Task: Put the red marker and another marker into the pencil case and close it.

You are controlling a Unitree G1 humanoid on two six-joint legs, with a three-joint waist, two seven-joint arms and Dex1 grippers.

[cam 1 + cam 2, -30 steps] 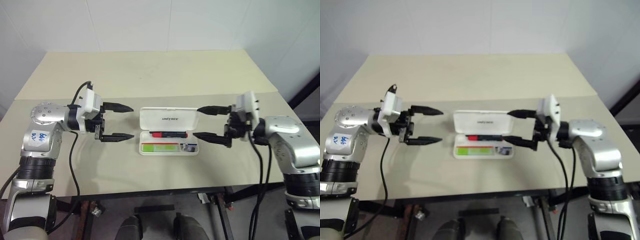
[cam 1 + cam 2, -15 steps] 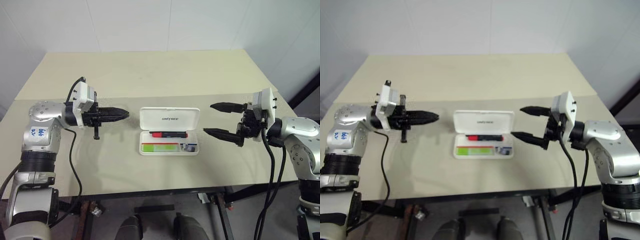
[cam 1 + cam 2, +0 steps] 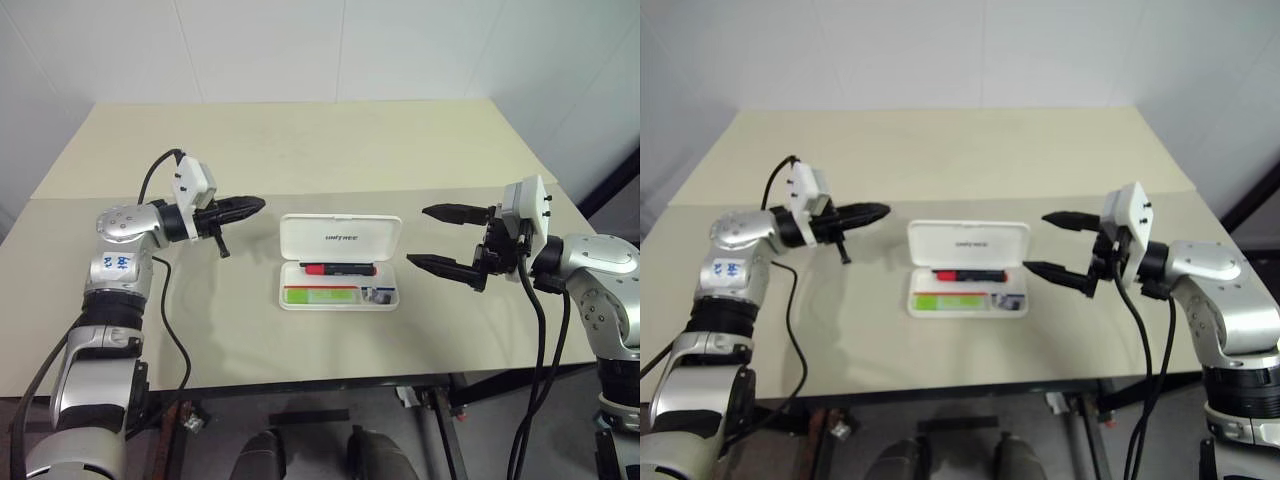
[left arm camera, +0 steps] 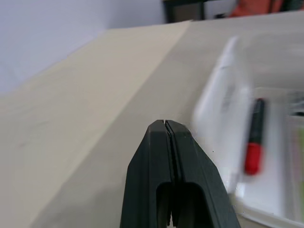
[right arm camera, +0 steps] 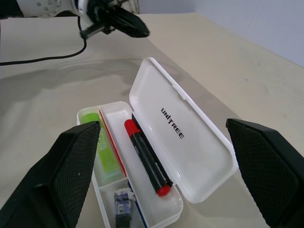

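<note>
Since a second ago my left end effector (image 3: 252, 207) has snapped its fingers together and swung from beside the case toward the back of the lid, and my right end effector (image 3: 432, 238) has pulled back a little from the case's right end.

Nearest me on the table (image 3: 300, 150), the pencil case (image 3: 340, 262) lies open. In its front compartment sits a lime-green object (image 3: 322, 295); just behind it, in the rear compartment, lies the red marker (image 3: 338, 269) with a dark marker beside it. So both are in, and what is left, as I judge it, is closing. A small dark object (image 3: 377, 294) sits at the right end of the tray.

The lid (image 3: 340, 237) stands tilted back behind the tray. My left end effector is pressed shut and holds nothing — its tip hangs just left of the lid's far corner, apart from it. To do this well I would bring that closed tip behind the lid's upper edge and push it forward and down evenly, not at the corner alone, or the light case may skid.

My right end effector is spread wide and empty, near the case's right end — well placed to brace the tray.
</note>
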